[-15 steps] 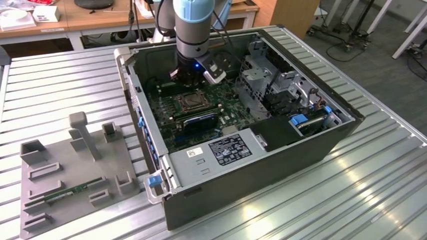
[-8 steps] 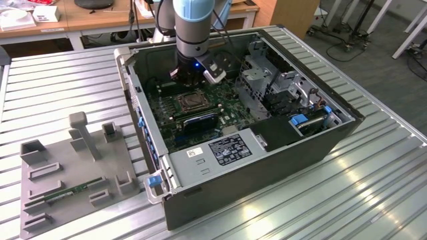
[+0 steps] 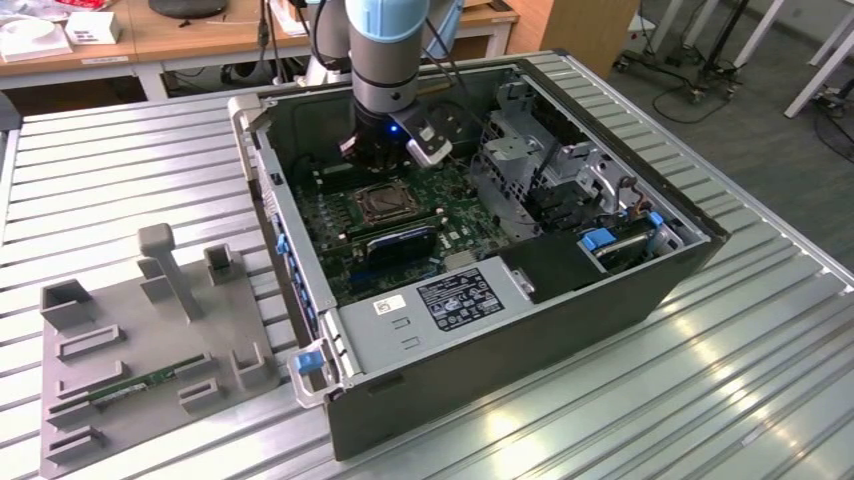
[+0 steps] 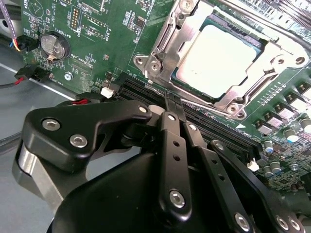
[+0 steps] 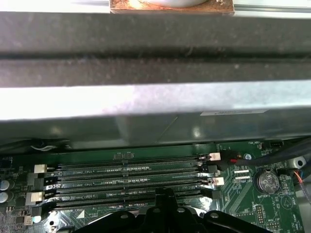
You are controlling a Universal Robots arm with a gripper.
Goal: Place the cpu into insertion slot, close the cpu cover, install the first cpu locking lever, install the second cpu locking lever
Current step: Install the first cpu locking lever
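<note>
the arm (image 3: pixel 391 50) reaches straight down into the open computer case (image 3: pixel 667 270), wrist vertical. its gripper (image 4: pixel 173 103) hangs just above the memory slots (image 5: pixel 126 179), fingers pressed together and holding nothing. the cpu (image 4: pixel 221 58) sits in the insertion slot (image 3: pixel 386 203) near the middle of the motherboard (image 4: pixel 97 43), with the cpu cover (image 4: pixel 167 41) lying down around its pale face, just beside the fingertips.
</note>
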